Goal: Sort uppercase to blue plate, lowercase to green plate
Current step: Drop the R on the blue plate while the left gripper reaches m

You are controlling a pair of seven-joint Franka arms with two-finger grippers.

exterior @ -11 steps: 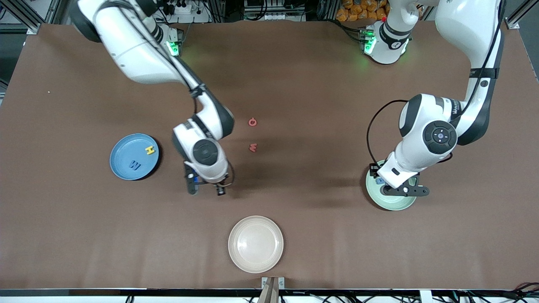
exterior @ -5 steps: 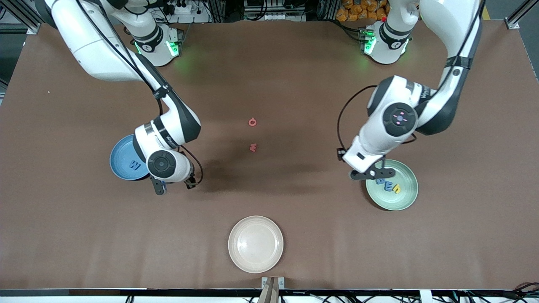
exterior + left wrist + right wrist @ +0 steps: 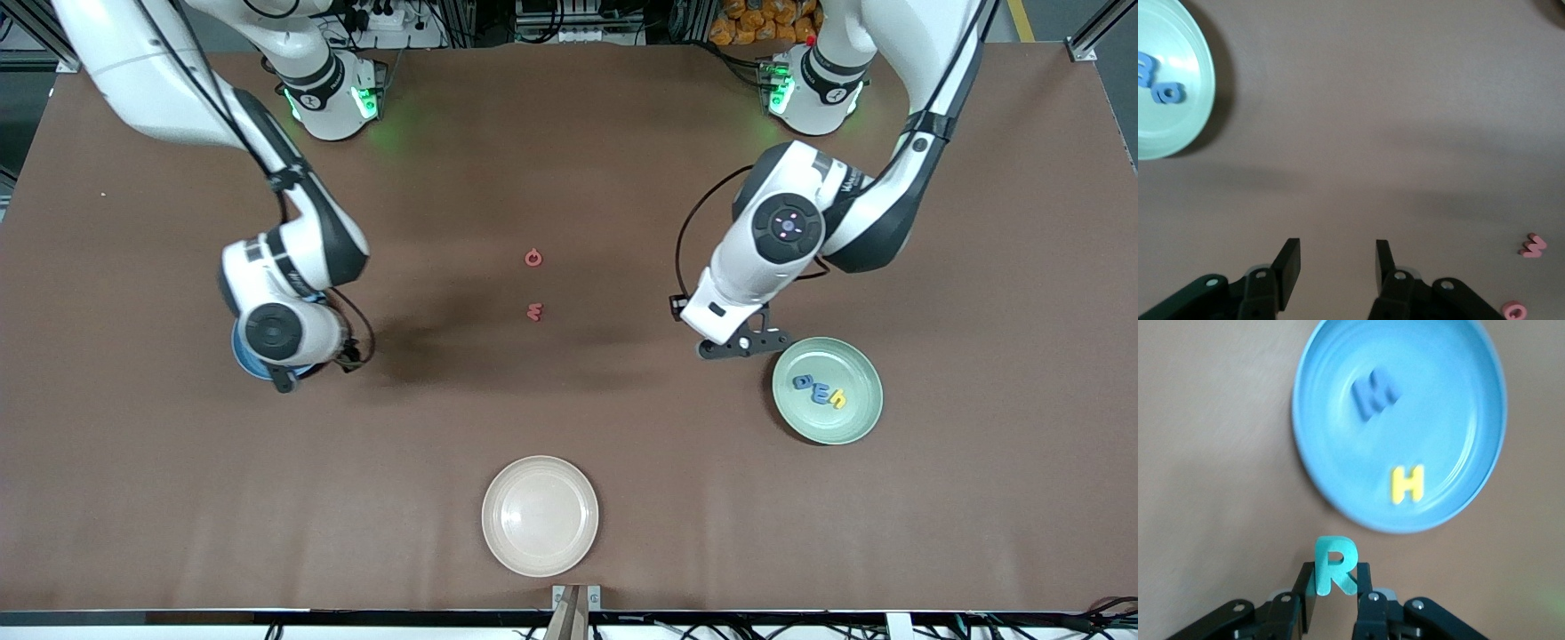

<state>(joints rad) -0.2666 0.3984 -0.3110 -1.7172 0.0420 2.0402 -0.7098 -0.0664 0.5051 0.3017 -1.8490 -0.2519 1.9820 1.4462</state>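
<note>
My right gripper [image 3: 1333,583] is shut on a teal R [image 3: 1335,565] and hangs by the rim of the blue plate [image 3: 1338,453]. A blue M [image 3: 1375,392] and a yellow H [image 3: 1407,483] lie in that plate. In the front view the right arm's hand covers most of the blue plate [image 3: 242,357]. My left gripper [image 3: 742,342] is open and holds nothing, just off the green plate [image 3: 858,418] toward the table's middle. That plate holds a blue a [image 3: 803,382], a blue m [image 3: 820,392] and a yellow h [image 3: 837,400]. A red Q [image 3: 532,258] and a red w [image 3: 533,311] lie mid-table.
A cream plate [image 3: 540,516] sits near the table's front edge, nearer the front camera than the two red letters. Bare brown tabletop lies between the three plates.
The right arm has carried the R toward its own end of the table, over the blue plate. The left arm has swung off the green plate toward the middle, uncovering its letters.
</note>
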